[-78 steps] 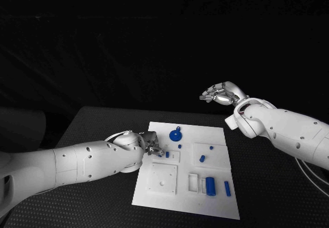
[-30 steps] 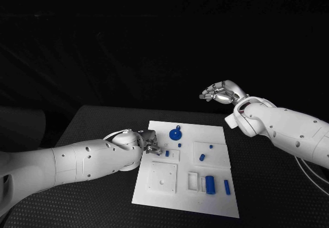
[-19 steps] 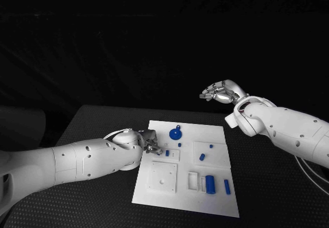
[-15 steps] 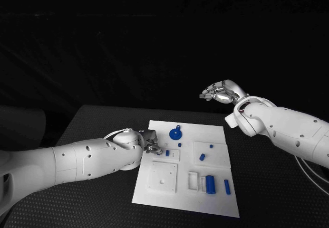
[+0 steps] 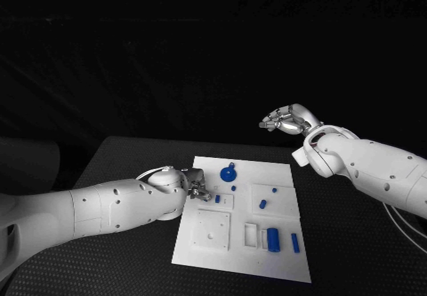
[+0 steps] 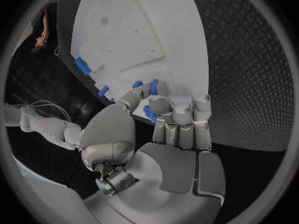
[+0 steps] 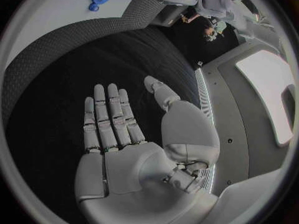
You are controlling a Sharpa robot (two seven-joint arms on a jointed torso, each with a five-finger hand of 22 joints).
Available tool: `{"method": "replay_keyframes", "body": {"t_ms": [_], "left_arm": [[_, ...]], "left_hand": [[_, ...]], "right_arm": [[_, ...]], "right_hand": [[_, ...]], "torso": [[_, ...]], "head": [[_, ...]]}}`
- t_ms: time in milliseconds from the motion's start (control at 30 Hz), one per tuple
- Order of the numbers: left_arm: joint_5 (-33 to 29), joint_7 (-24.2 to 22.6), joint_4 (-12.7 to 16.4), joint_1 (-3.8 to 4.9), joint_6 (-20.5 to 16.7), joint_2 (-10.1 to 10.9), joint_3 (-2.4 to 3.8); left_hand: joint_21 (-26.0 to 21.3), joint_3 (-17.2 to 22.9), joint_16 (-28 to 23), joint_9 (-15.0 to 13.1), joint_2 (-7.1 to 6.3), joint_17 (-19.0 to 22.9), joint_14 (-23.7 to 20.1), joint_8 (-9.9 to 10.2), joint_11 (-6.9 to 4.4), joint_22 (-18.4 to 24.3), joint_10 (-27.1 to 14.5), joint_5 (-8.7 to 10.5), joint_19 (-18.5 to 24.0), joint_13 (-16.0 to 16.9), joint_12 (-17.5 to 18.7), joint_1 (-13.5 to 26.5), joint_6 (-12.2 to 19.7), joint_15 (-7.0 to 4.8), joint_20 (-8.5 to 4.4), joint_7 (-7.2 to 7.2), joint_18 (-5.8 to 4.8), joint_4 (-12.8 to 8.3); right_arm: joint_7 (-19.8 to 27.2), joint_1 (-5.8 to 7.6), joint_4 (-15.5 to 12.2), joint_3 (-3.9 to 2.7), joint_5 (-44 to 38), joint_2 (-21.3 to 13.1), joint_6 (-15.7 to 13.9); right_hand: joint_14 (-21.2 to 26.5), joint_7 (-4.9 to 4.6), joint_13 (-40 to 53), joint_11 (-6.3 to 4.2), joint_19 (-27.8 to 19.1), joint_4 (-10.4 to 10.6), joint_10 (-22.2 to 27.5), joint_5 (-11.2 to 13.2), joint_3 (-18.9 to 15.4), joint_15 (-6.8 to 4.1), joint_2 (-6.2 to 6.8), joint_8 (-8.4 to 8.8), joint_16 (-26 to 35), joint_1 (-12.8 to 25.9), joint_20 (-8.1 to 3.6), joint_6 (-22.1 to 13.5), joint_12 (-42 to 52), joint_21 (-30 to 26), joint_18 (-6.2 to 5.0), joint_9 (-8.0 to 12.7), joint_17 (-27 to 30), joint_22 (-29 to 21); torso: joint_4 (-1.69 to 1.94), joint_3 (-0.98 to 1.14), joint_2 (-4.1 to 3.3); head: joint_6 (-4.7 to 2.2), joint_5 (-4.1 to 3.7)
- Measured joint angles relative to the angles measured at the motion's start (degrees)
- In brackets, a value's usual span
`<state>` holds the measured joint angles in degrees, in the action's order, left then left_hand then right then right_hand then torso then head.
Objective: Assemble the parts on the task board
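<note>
Fingers (image 6: 177,109) of left hand (image 6: 171,134) seemingly pinch blue part (image 6: 150,114); right hand (image 7: 124,129) spread

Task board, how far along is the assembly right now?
Early, by the look of it. On the task board a blue gear sits at the far end; whether it is seated is unclear. In hand: the left hand pinches a small blue part in its fingers over the board. Left: several blue pieces lie loose. The right hand is raised and holds nothing.

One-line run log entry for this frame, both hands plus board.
left robot hand: pinches small blue part over task board | right robot hand: open, empty, raised off board | blue gear: on board's far end
</note>
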<state>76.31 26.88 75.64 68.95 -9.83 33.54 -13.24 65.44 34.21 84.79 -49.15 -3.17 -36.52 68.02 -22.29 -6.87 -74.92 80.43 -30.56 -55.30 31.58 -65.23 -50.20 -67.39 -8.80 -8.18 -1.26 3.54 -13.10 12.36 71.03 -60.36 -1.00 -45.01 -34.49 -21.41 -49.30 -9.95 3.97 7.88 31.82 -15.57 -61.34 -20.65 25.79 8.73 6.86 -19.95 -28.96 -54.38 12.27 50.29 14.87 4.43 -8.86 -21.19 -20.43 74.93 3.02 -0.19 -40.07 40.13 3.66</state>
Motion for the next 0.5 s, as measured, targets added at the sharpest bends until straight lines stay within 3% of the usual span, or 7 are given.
{"method": "replay_keyframes", "body": {"t_ms": [67, 167, 367, 500], "left_arm": [[0.02, 0.05, -0.08, 0.0, 0.02, -0.09, 0.0], [0.05, 0.15, -0.25, 0.02, 0.06, -0.26, 0.0], [0.13, 0.42, -0.47, 0.03, 0.12, -0.52, 0.01], [0.27, 0.61, -0.57, 0.06, 0.26, -0.68, 0.02]], "left_hand": [[0.03, 0.19, 0.0, 0.03, 0.0, 0.0, 0.01, -0.02, 0.0, 0.0, 0.0, 0.45, 0.0, 0.0, 0.0, 0.0, 0.0, 0.0, 0.0, 0.0, 0.0, 0.19], [0.23, 0.29, 0.0, 0.16, 0.0, 0.07, 0.16, -0.42, 0.0, 0.0, 0.0, 2.75, -0.13, 0.0, 0.0, 0.0, -0.01, 0.01, 0.13, -0.01, 0.0, 0.29], [0.23, 0.47, 0.0, 0.21, 0.0, 0.08, 0.21, -0.86, -0.02, 0.01, 0.03, 4.36, -0.12, -0.05, -0.22, 0.0, -0.16, 0.0, 0.12, -0.07, 0.0, 0.47], [0.23, 0.69, 0.0, 0.35, 0.0, 0.08, 0.38, -0.97, -0.03, 0.01, 0.05, 4.45, -0.12, -0.06, -0.22, 0.0, -0.17, -0.01, 0.12, -0.06, 0.0, 0.69]], "right_arm": [[0.0, 0.0, 0.0, 0.0, 0.0, 0.01, 0.01], [0.0, 0.0, 0.03, 0.0, 0.0, 0.04, 0.02], [0.0, 0.0, 0.06, 0.0, 0.01, 0.1, 0.05], [0.01, 0.0, 0.07, 0.0, 0.02, 0.1, 0.06]], "right_hand": [[0.0, 0.0, 0.0, 0.0, 0.0, 0.0, 0.0, 0.0, 0.0, 0.0, 0.0, 0.0, 0.0, 0.0, 0.0, 0.0, -0.02, 0.0, 0.0, 0.0, 0.0, 0.0], [0.0, 0.0, 0.0, 0.0, 0.0, 0.0, 0.0, 0.0, 0.0, 0.0, 0.0, 0.0, 0.0, 0.0, 0.0, 0.0, -0.02, 0.0, 0.01, 0.0, 0.0, 0.0], [0.0, 0.0, 0.0, 0.0, 0.0, 0.0, 0.0, -0.21, 0.0, 0.0, 0.01, 0.0, 0.0, -0.01, 0.0, 0.0, -0.02, 0.0, 0.0, 0.0, 0.05, 0.0], [0.0, 0.0, 0.0, 0.0, 0.0, 0.09, 0.0, -0.4, 0.09, 0.0, 0.01, 0.0, 0.0, -0.01, 0.0, 0.0, -0.02, -0.23, 0.0, 0.0, 0.05, -0.01]], "torso": [[0.0, 0.0, -0.01], [0.0, 0.0, -0.02], [-0.02, 0.01, -0.02], [-0.03, 0.03, -0.02]], "head": [[-0.01, 0.03], [0.0, 0.05], [-0.01, 0.15], [-0.01, 0.2]]}}
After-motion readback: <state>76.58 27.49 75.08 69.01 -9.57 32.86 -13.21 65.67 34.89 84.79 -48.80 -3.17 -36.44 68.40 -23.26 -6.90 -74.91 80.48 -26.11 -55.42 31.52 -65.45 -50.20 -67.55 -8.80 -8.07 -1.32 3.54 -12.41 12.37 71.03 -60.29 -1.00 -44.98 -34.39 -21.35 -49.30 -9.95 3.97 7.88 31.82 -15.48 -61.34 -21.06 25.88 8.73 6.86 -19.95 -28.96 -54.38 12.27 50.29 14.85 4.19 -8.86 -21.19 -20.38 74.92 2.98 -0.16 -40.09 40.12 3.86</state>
